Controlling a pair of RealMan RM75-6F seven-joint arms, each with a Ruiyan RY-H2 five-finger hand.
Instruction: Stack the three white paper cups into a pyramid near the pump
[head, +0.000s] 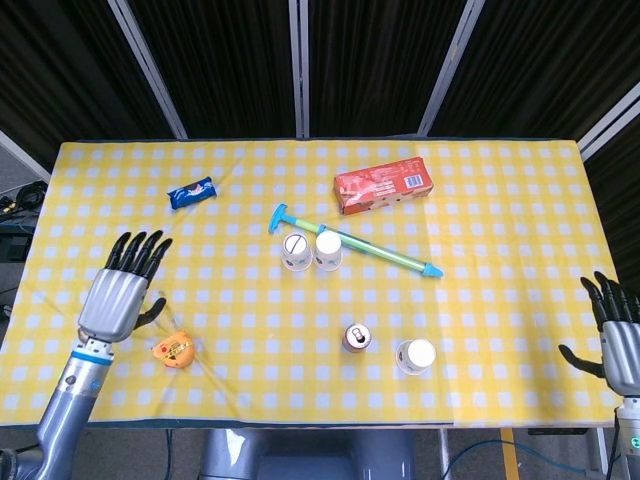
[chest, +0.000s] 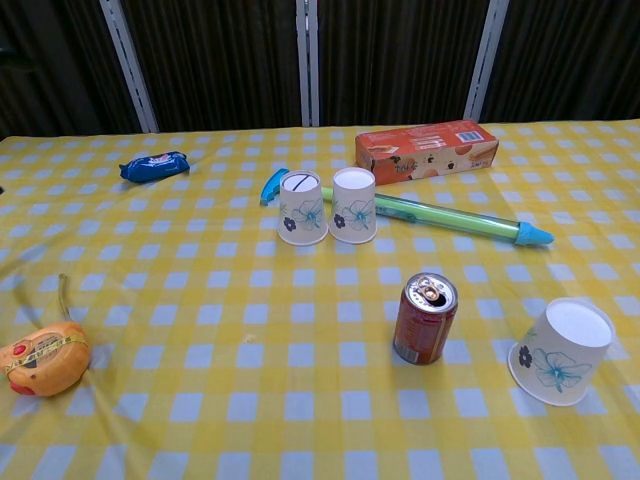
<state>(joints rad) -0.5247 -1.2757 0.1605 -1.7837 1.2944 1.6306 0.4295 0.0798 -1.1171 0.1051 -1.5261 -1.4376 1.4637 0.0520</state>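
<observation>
Hands are both hovering empty, fingers spread: left hand (head: 122, 290) lower left, right hand (head: 618, 338) lower right. Two upturned white paper cups (head: 310, 250) are standing touching beside the green tube pump (head: 355, 241) mid-frame. A third white cup (head: 415, 356) is sitting lower right.

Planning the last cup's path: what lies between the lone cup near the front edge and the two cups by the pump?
The soda can stands between the lone cup and the cup pair, slightly off the direct line; otherwise bare cloth. Clearest in the chest view.

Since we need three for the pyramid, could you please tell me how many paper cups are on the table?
3. Two cups stand upside down side by side against the pump: left cup, right cup. The third cup sits apart, near the front right, beside the soda can.
</observation>
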